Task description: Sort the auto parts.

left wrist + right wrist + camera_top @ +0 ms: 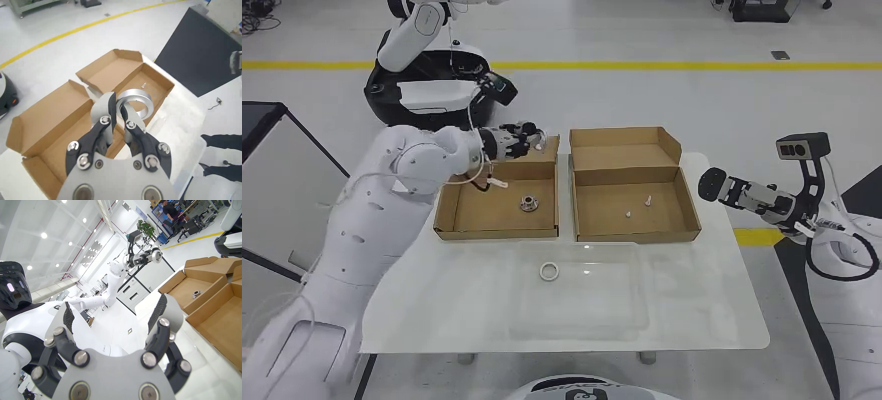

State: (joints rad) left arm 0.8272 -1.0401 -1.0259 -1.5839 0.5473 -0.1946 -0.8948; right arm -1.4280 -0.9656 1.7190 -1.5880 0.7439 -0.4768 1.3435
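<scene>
Over left of two boxes (pixel 470 216): left pincer (pixel 117 102) grips one ring (pixel 144 98); right pincer (pixel 115 301) splayed.

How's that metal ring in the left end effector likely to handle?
The metal ring looks rigid and thick-walled, so it is probably hefty for its size. Its smooth, shiny surface may slip in the left end effector, which pinches only one wall. Being round, it would likely roll if set on edge.
</scene>
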